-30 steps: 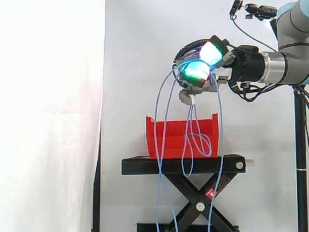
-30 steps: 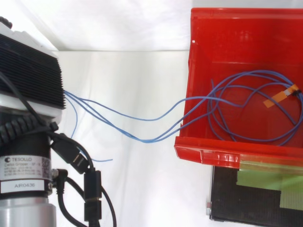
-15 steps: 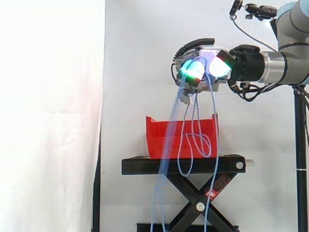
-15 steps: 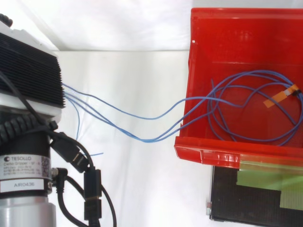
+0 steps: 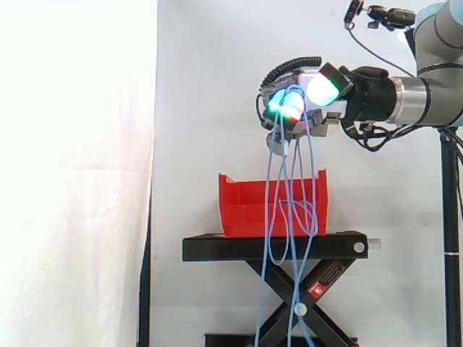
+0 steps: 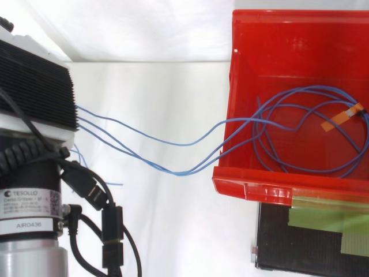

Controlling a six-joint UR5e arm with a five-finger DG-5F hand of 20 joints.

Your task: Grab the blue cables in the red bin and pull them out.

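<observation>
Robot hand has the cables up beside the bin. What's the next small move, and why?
Probably raise the robot hand a little higher. Its fingers are curled round the cables beside the bin, but the top view shows loops lying inside it, with strands draped over its left wall.

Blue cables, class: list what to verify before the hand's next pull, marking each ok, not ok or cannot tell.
1. Fingers of the hand curled round the blue cables: ok.
2. Cables fully out of the red bin: not ok, a coil lies inside.
3. Orange tape on the coil free of the bin: cannot tell.
4. Bin seated level on the black stand: ok.
5. Strands pass the bin wall unsnagged: cannot tell.
</observation>
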